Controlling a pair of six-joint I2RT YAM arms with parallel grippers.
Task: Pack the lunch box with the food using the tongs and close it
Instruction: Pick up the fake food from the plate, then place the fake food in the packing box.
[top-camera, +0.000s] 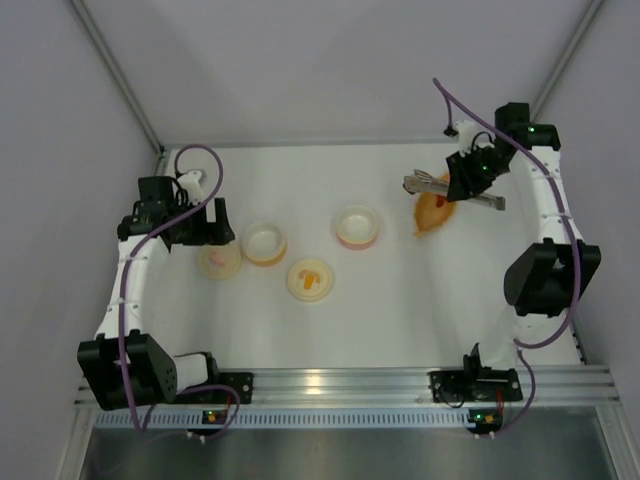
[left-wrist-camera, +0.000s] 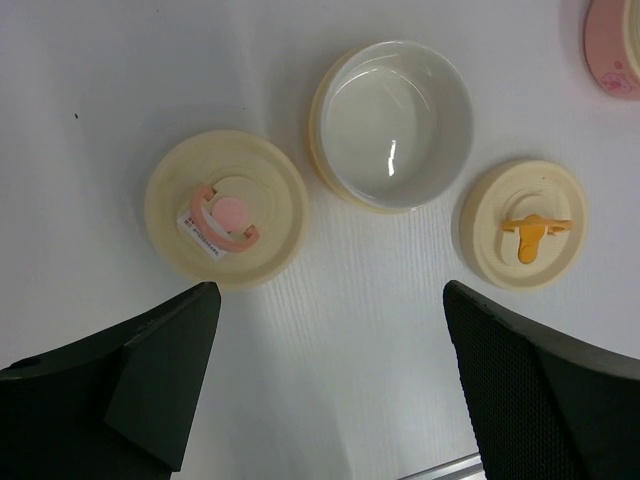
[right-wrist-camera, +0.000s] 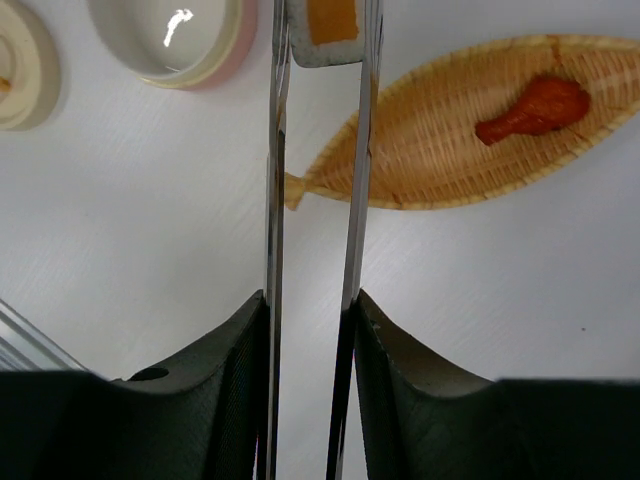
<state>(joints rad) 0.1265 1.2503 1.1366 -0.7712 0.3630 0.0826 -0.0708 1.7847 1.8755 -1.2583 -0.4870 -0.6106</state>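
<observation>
My right gripper (right-wrist-camera: 312, 300) is shut on the two slim silver arms of the tongs (right-wrist-camera: 275, 180), above the table at the back right (top-camera: 462, 185). A white sushi roll with an orange centre (right-wrist-camera: 322, 30) is pinched between the tongs' tips, beyond the pointed end of the orange leaf-shaped dish (right-wrist-camera: 470, 150). The small red piece of food (right-wrist-camera: 532, 108) lies in that dish. A pink-rimmed lunch box bowl (right-wrist-camera: 175, 35) stands empty to the left of the roll. My left gripper (left-wrist-camera: 328, 300) hangs open to the left of a yellow-rimmed bowl (left-wrist-camera: 392, 120), which is also empty.
Two cream lids lie flat on the table: one with a pink handle (left-wrist-camera: 226, 207) left of the yellow-rimmed bowl, one with an orange handle (left-wrist-camera: 522, 223) to its right. In the top view the pink-rimmed bowl (top-camera: 357, 226) sits between the lids and the leaf dish (top-camera: 432, 212).
</observation>
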